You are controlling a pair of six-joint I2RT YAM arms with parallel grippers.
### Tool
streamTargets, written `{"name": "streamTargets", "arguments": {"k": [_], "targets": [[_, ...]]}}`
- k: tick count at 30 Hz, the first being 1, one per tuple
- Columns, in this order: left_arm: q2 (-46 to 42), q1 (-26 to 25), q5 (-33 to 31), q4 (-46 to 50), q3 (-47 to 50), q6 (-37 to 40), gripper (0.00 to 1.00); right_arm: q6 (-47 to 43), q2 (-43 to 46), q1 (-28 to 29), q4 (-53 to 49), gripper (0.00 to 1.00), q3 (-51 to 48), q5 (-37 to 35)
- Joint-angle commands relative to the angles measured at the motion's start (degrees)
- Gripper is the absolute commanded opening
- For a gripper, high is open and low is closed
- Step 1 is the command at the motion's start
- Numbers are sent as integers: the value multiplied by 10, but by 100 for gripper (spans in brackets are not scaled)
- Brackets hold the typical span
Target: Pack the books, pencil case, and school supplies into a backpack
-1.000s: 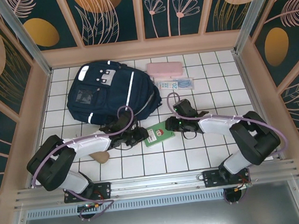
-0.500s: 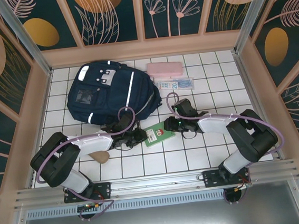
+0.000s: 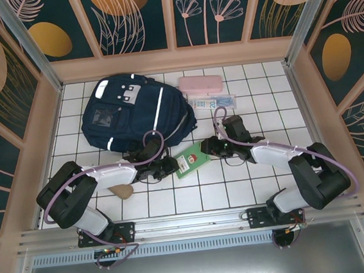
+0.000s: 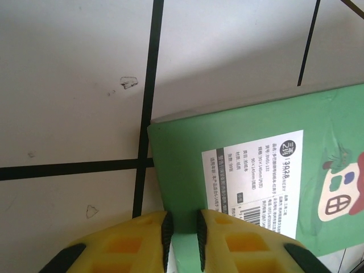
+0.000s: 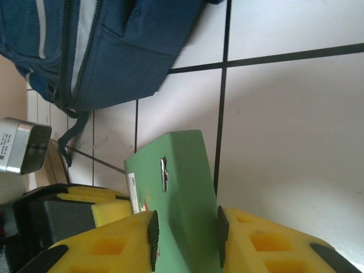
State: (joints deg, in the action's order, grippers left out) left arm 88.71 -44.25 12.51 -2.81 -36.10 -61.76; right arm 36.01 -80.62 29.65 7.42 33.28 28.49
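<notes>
**Hidden or unclear.**
- Green book (image 3: 192,160): in the top view its 9 o'clock edge and 2 o'clock corner were covered by the end effectors. In the left wrist view (image 4: 256,170) the cover ran off the frame at 3 and 6 o'clock. The white label's print was too small to read, and the red-white picture was cut at the edge.
- Backpack (image 3: 134,112): in the right wrist view only a navy part with a zip was seen (image 5: 114,45); the rest was out of frame.
- Supplies packet (image 3: 212,102): its print was illegible.
- Tan object (image 3: 121,191), at 8 o'clock of the book: what it was could not be told.

**Arms.**
- Left arm: folded low, forearm pointing to 3 o'clock.
- Left end effector (image 3: 172,165) (image 4: 182,233): narrow, yellow fingers (image 4: 136,239) pinching the book's edge.
- Right arm: elbow out at 4 o'clock, forearm reaching to 10 o'clock.
- Right end effector (image 3: 207,148) (image 5: 185,239): clamped across the book (image 5: 182,187), stapled spine between the pads.

**Places.**
- Book: near the centre of the tiled desk (image 3: 251,188), tilted, its right side raised.
- Backpack: at 11 o'clock of the book, lying flat.
- Pink pencil case (image 3: 200,83): at 12 o'clock, just beside the backpack.
- Packet: just on the pencil case's 6 o'clock side.
</notes>
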Motion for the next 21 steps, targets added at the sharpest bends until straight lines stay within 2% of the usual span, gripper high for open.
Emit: {"name": "streamTargets", "arguments": {"k": [1,10,14,19,21], "targets": [[20,-8,5,-29,6,9,23,-18,-10,21,-14,35,8,127],[27,-8,4,-22,-2,17,23,-20,-38,20,-8,39,15,193],[30,-8,3,-19,-5,22,23,-5,-25,20,27,34,10,243],[33,-8,0,-10,-10,27,23,-16,-11,20,2,33,20,241],[33,-8,0,-7,-12,29,23,-31,-14,20,-32,33,28,220]]}}
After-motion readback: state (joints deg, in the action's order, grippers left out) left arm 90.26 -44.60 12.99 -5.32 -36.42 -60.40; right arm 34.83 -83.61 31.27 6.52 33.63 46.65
